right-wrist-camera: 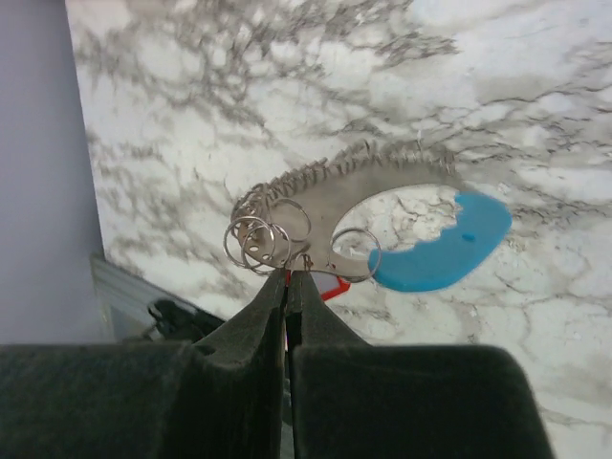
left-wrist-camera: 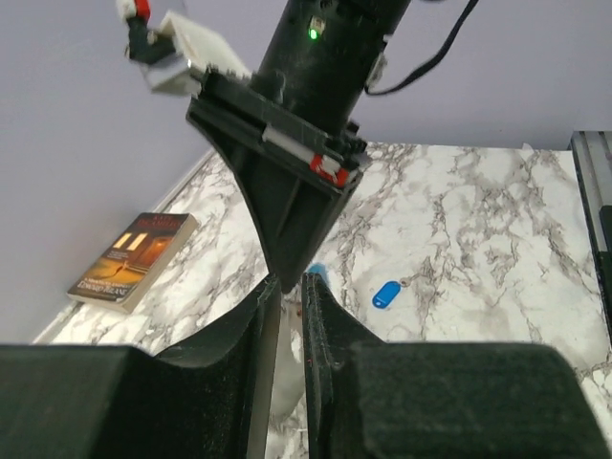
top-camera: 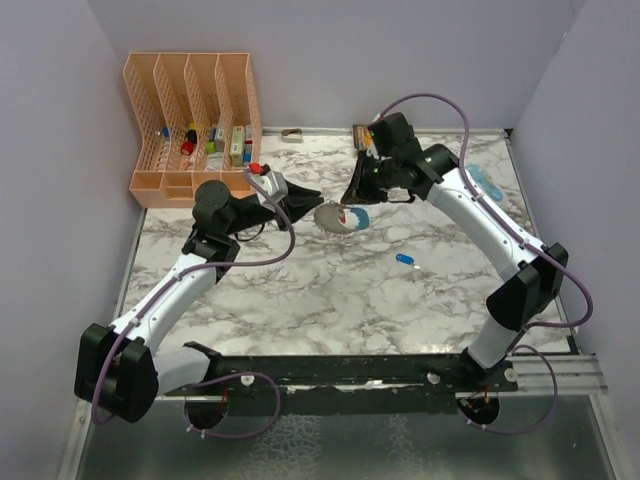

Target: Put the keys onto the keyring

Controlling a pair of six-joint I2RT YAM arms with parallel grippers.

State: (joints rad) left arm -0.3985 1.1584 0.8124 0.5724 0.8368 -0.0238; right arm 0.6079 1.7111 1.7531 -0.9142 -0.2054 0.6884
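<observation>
We hold keyring (right-wrist-camera: 382, 177) off bench (left-wrist-camera: 478, 220) w/ right pincer (right-wrist-camera: 287, 275) clenched on it so left pincer (left-wrist-camera: 292, 282), can't tell if grasping, can thread red key (right-wrist-camera: 331, 286); blue key (left-wrist-camera: 385, 295) lies apart.

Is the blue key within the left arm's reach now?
Probably yes: the blue key lies alone on the table, but the left pincer must go round the keyring that the right pincer holds.

Keyring (top-camera: 338, 217) is behind and left of one key (top-camera: 405, 259), seemingly apart.
</observation>
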